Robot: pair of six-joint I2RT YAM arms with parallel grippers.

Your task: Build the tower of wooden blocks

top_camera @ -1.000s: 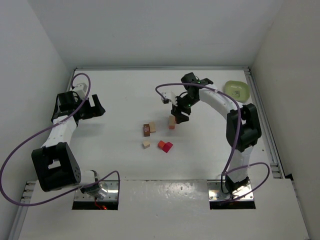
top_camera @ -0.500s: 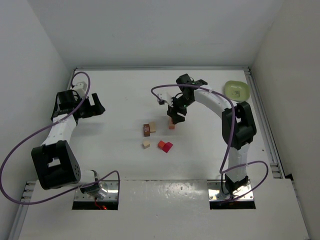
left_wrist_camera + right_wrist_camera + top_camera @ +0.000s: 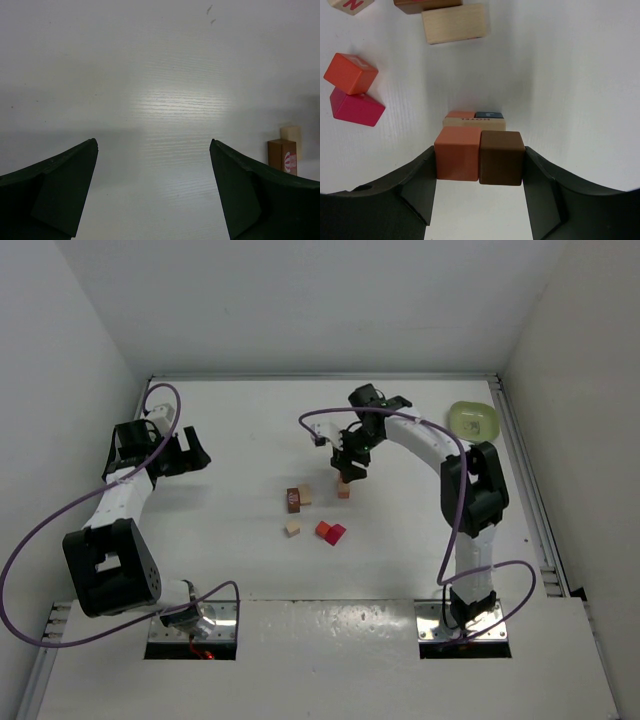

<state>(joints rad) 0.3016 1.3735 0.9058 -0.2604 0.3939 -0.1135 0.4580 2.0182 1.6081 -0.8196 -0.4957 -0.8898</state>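
1. The tower (image 3: 343,490) has only just been started. It is a short stack near the middle of the top picture, just under the right gripper (image 3: 349,464).
2. In the right wrist picture, the top of the tower is a pale block (image 3: 474,122). A pink-orange bit and a dark blue bit peek out past it.
3. The right gripper's fingers are squeezed on a block pair (image 3: 479,155). One block is orange-pink and the other is dark brown, and they sit side by side. The pair hangs right above the tower and I think it has not been set down yet.
4. The left gripper (image 3: 152,144) has its fingers wide apart with nothing between them. It waits at the left of the top picture, far from the blocks.
5. Five loose blocks lie on the table (image 3: 230,420), a little below and left of the tower:
   - a brown block (image 3: 293,500), touching a pale block (image 3: 305,494)
   - a second pale block (image 3: 292,528)
   - a red block (image 3: 324,529), touching a pink block (image 3: 337,535)
6. So most of the job is left. The pair must go on, and then likely the loose blocks.
7. A second ago the right gripper was a bit to the right of the tower. Now it has slid left and sits over it. The loose blocks and the left arm have not moved.
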